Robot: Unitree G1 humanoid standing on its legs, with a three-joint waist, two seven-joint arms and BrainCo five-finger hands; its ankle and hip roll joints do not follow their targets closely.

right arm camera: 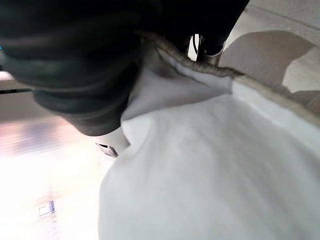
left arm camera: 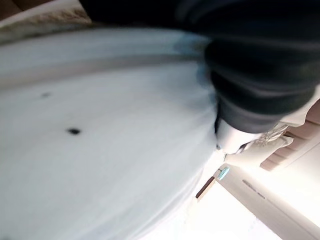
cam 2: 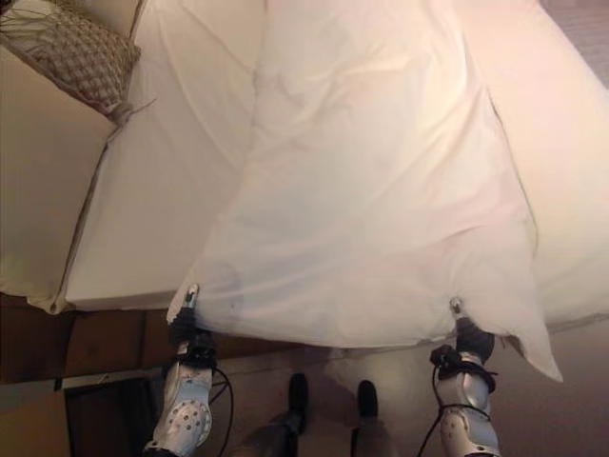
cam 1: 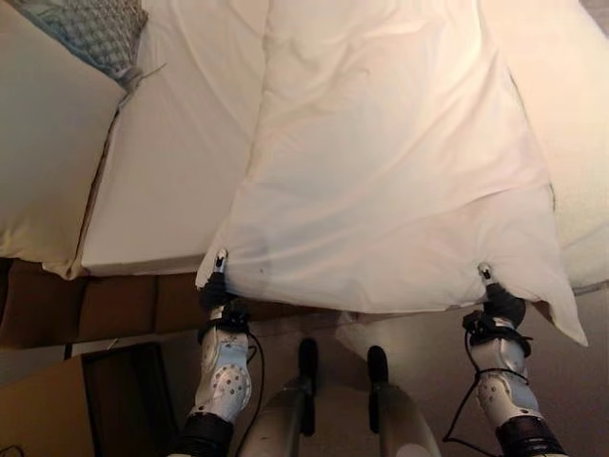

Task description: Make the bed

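Sheet point(cam 1: 390, 190) lies spread down the middle of the bed point(cam 1: 171, 190), its near edge lifted off the mattress at 6 o'clock. The left robot hand point(cam 1: 217, 282) pinches the near-left corner and the right robot hand point(cam 1: 497, 297) pinches the near-right, well apart, probably so the edge stays taut and flat for pulling. A cushion point(cam 1: 90, 33) sits at 10 o'clock beside a pillow point(cam 1: 43, 143).
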